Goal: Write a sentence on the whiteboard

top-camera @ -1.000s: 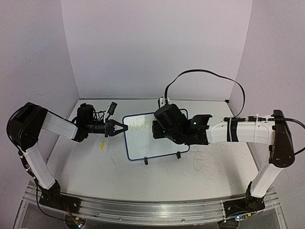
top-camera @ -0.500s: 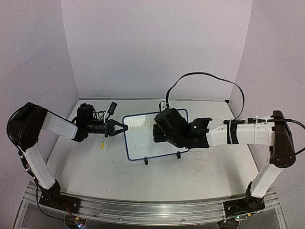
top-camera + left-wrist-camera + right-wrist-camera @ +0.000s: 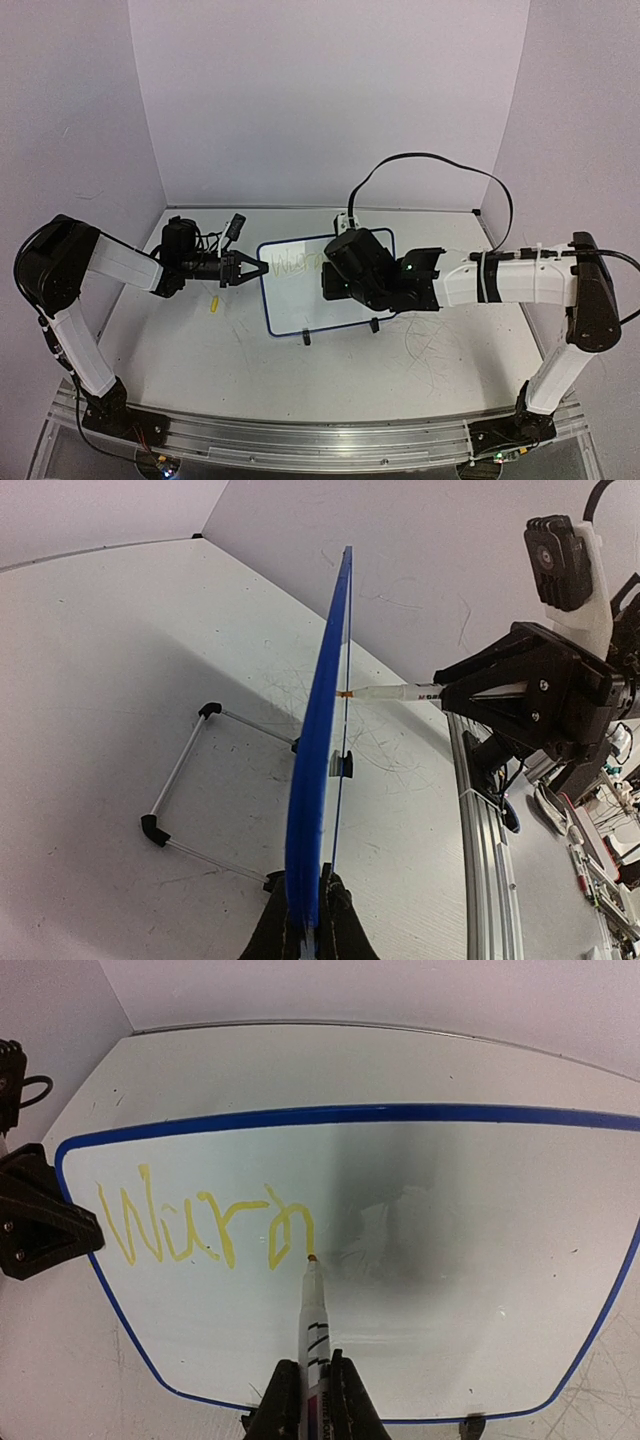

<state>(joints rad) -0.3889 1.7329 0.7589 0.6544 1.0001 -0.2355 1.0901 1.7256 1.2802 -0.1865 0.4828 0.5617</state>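
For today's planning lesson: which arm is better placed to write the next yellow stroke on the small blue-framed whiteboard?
Right. The right pincer is shut on the white marker, tip touching the blue-framed whiteboard beside the yellow handwriting; the left pincer only clamps the board's edge.

1. Tabletop [image 3: 300, 380]: white, flat, scuffed all over.
2. Scratch marks [image 3: 425, 345]: grey scribbled tangle on the tabletop's right half; fainter strokes on its left half.
3. Small yellow object [image 3: 215, 305]: short and stubby, lying on the tabletop's left half; too small to identify.
4. Wall panels [image 3: 330, 100]: pale lilac, plain, rising from the tabletop's far edge and both side edges.
5. Aluminium rail [image 3: 300, 440]: slotted, running along the tabletop's near edge.
6. Bench clutter [image 3: 600, 850]: cables and small tools, blurred, beyond the tabletop's near edge.
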